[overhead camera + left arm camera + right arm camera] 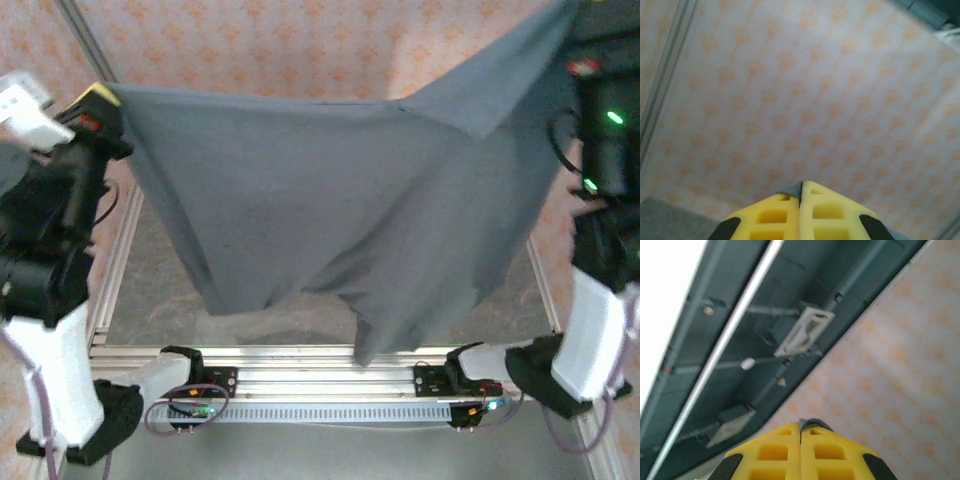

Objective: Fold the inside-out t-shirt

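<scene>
- Left hand (800, 194) is pressed together, its yellow fingertips (775, 215) pinching a sliver of the inside-out t-shirt (340, 200); seen from above, it grips the shirt's upper left corner.
- Right hand (800, 429) is likewise clamped on a scrap of the same grey cloth, at the shirt's upper right corner.
- Stretched between both hands, the shirt hangs in the air over the grey tabletop (155, 275). Its lower edge is uneven, and one point overlaps the aluminium rail (300, 358) in the overhead view.
- A pink-and-orange patterned backdrop (300, 40) stands behind.
</scene>
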Controlling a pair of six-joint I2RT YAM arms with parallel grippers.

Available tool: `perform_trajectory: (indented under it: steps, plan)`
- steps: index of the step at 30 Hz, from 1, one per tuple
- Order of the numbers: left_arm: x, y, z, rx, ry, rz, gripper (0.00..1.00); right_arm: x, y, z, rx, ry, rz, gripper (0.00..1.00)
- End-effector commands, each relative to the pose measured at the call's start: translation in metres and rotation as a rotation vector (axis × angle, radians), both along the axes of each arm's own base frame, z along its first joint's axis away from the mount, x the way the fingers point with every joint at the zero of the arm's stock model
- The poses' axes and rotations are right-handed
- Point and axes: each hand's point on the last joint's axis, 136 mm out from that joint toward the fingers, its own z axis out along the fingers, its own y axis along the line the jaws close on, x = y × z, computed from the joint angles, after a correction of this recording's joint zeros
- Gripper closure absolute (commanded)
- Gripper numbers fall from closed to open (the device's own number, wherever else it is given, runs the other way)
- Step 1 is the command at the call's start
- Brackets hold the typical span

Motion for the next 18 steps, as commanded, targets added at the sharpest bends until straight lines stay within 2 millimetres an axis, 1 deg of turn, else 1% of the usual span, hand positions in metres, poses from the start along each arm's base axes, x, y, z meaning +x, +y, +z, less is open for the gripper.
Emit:
perform_trajectory:
  steps: [1,2,3,5,6,7,8,9,10,11,12,13,14,15,17,18]
  plan:
    - [0.076,0.016,-0.06,0.032,0.184,0.106,1.0,0.102,0.029,-0.059,-0.051,0.217,-0.006,1.0]
    - [0.092,0.023,-0.075,0.023,0.219,0.126,1.0,0.125,0.035,-0.074,-0.053,0.262,-0.011,1.0]
    - [0.113,0.031,-0.094,0.005,0.264,0.144,1.0,0.152,0.043,-0.092,-0.062,0.314,-0.016,1.0]
    - [0.153,0.047,-0.133,-0.032,0.351,0.171,1.0,0.205,0.056,-0.133,-0.062,0.425,-0.025,1.0]
    - [0.175,0.056,-0.157,-0.049,0.402,0.186,1.0,0.233,0.066,-0.158,-0.071,0.478,-0.018,1.0]
    - [0.197,0.062,-0.182,-0.075,0.456,0.179,0.91,0.26,0.076,-0.181,-0.078,0.519,-0.01,1.0]
    - [0.216,0.067,-0.203,-0.091,0.501,0.178,0.75,0.286,0.085,-0.205,-0.075,0.557,-0.002,1.0]
    - [0.239,0.073,-0.228,-0.108,0.56,0.167,0.5,0.311,0.095,-0.226,-0.08,0.573,0.015,0.92]
    - [0.26,0.076,-0.249,-0.132,0.617,0.135,0.33,0.33,0.103,-0.242,-0.082,0.571,0.036,0.74]
    - [0.279,0.08,-0.278,-0.157,0.692,0.11,0.27,0.346,0.11,-0.257,-0.079,0.572,0.057,0.53]
    - [0.294,0.084,-0.294,-0.17,0.738,0.087,0.22,0.361,0.113,-0.272,-0.07,0.574,0.076,0.26]
    - [0.303,0.088,-0.303,-0.176,0.763,0.074,0.21,0.37,0.114,-0.282,-0.073,0.581,0.082,0.13]
    - [0.307,0.089,-0.306,-0.172,0.774,0.064,0.21,0.372,0.113,-0.286,-0.094,0.585,0.082,0.08]
    - [0.308,0.09,-0.302,-0.162,0.768,0.057,0.21,0.37,0.111,-0.287,-0.135,0.59,0.07,0.06]
    - [0.304,0.088,-0.285,-0.154,0.733,0.041,0.2,0.36,0.106,-0.284,-0.215,0.615,0.034,0.04]
    - [0.3,0.084,-0.275,-0.161,0.706,0.022,0.14,0.352,0.101,-0.286,-0.247,0.648,0.021,0.03]
